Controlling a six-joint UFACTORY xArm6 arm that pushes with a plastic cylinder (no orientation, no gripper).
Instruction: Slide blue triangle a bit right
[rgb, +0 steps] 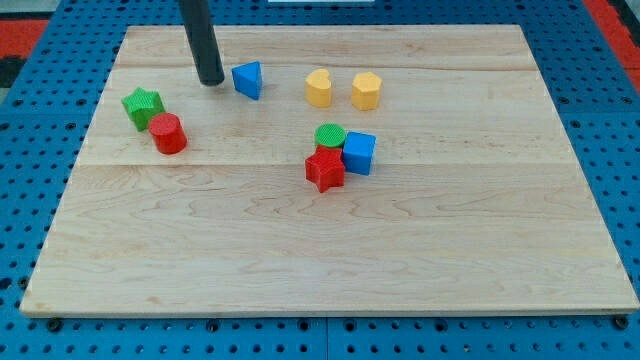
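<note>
The blue triangle (248, 79) lies near the view's top, left of centre, on the wooden board (330, 260). My dark rod comes down from the top edge and my tip (210, 80) rests on the board just left of the blue triangle, with a small gap between them.
A yellow heart (318, 88) and a yellow hexagon (366, 91) lie right of the triangle. A green star (142, 105) and a red cylinder (168, 134) lie at the left. A green cylinder (330, 135), a red star (324, 170) and a blue cube (359, 153) cluster at centre.
</note>
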